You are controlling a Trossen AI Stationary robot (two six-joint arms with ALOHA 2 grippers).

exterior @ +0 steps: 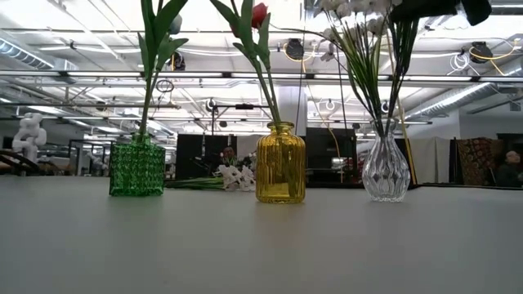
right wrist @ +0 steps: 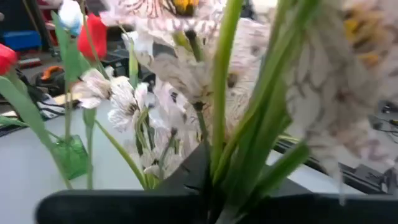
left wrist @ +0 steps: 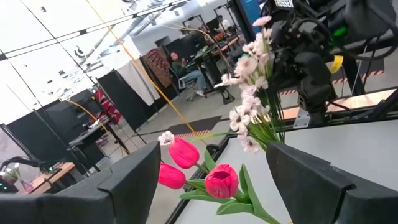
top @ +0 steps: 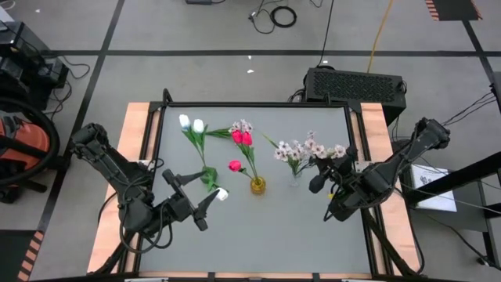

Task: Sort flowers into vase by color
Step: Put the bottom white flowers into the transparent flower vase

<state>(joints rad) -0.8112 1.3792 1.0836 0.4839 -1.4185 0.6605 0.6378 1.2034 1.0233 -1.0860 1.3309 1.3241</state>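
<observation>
On the table's left half, the left gripper (top: 193, 202) waits with fingers spread wide and empty, a white tulip (top: 222, 193) lying just beside one fingertip. Behind it the green vase (exterior: 136, 168) holds white tulips (top: 190, 123). At centre, the yellow vase (exterior: 280, 163) holds pink-red tulips (top: 241, 137), and one pale spray (exterior: 235, 176) lies loose on the table behind. To the right, the clear vase (exterior: 385, 170) carries the whitish blossom sprays (top: 307, 149). The right gripper (top: 329, 178) sits beside that bunch, its fingers nearly together about the green stems (right wrist: 249, 134); whether the grip is firm or loosening cannot be told. Judgement: the step is seating a spray in the clear vase. Good practice is to let the stem settle fully, part the fingers only slightly, then withdraw straight upward without dragging neighbouring stems or tipping the vase.
</observation>
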